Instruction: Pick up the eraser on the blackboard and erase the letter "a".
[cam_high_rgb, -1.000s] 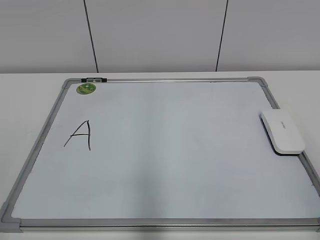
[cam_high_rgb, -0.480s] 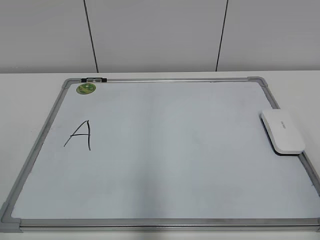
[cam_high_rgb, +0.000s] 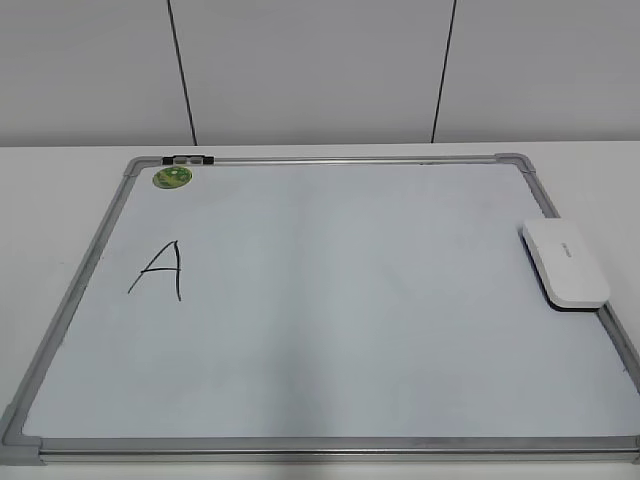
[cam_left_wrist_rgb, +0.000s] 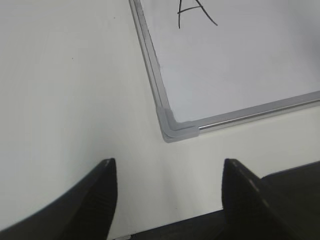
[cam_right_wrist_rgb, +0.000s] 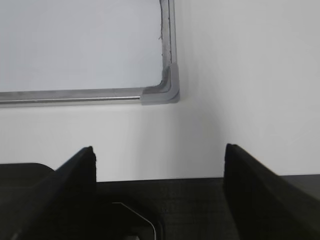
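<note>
The blackboard is a white board with a silver frame, lying flat on the white table. The white eraser lies on its right edge, dark underside down. A tall capital "A" is written at the board's left; no small lowercase "a" shows anywhere. My left gripper is open and empty over bare table, near the board's front left corner. My right gripper is open and empty near the front right corner. Neither gripper shows in the exterior view.
A round green sticker and a small dark clip sit at the board's far left corner. White table surrounds the board, with a panelled wall behind. A dark edge lies below each gripper in the wrist views.
</note>
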